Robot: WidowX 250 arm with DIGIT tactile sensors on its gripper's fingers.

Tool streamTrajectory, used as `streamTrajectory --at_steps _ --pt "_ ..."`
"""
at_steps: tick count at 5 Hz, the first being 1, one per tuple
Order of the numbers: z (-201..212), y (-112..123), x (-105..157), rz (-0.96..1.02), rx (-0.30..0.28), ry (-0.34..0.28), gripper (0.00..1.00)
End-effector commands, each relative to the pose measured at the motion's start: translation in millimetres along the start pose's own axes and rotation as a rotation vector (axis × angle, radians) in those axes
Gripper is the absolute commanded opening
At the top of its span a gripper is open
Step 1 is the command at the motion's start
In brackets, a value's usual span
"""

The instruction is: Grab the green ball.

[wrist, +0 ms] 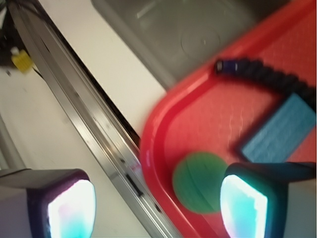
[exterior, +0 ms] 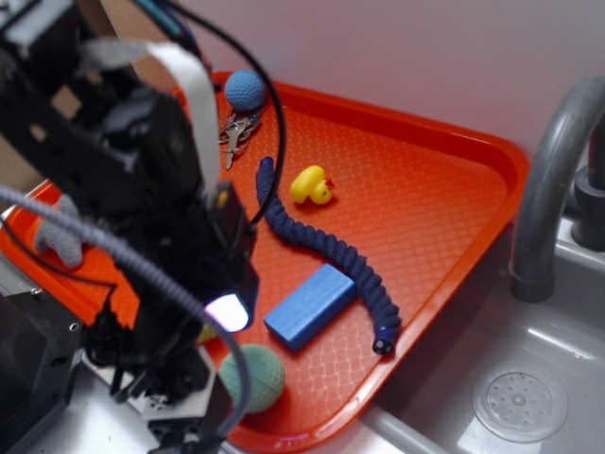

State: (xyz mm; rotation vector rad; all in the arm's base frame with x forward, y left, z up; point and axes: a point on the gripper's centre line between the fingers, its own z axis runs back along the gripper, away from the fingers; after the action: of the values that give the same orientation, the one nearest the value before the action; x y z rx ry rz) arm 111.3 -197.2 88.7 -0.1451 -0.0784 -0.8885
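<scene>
The ball [wrist: 200, 182] sits in the tray's [wrist: 153, 144] near corner, against the rim. The end effector [wrist: 158, 206] gapes wide, off-centre, one finger [wrist: 245, 206] overlapping the ball; descending now likely knocks it away.

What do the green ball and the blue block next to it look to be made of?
The green ball looks like matte foam or soft rubber: its surface is dull and finely dimpled, with no shine. The blue block looks like hard plastic or painted wood, with flat, smooth faces and crisp edges; the pictures can't settle which.
</scene>
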Motion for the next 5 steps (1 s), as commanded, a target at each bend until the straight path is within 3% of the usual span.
streamTrajectory --at_steps 1,2,3,4,5 --pt "-5 12 -30 -0.001 0.045 -0.040 1.00" --pt "-34 10 -33 -0.037 0.015 -0.016 1.00" --pt "-50 15 -27 -0.044 -0.007 -0.051 1.00" --pt "-57 15 -21 -0.018 -0.007 -0.022 0.00" --pt "-61 15 -21 -0.021 0.001 -0.008 0.00"
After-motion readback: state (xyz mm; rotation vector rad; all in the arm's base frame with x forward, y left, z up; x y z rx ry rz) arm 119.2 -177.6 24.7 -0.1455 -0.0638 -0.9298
